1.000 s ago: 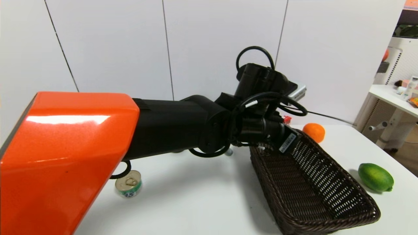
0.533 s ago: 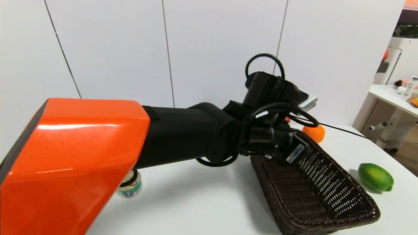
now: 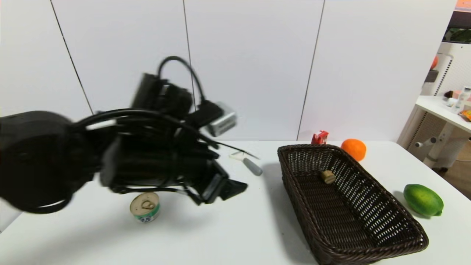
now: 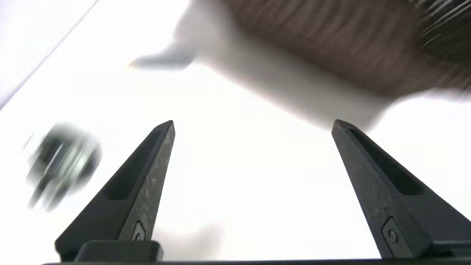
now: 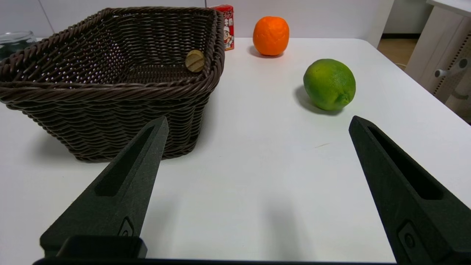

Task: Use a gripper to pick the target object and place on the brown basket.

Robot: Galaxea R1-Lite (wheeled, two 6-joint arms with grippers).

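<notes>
Tan nut (image 3: pixel 327 177) inside brown basket (image 3: pixel 371 235), far end.

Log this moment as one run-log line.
left gripper: open, empty, above table near tin can | nut: inside brown basket | right gripper: open, idle over table

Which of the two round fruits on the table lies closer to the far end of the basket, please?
The orange, beside the brown basket at its far corner; the green fruit lies by its near half.
</notes>
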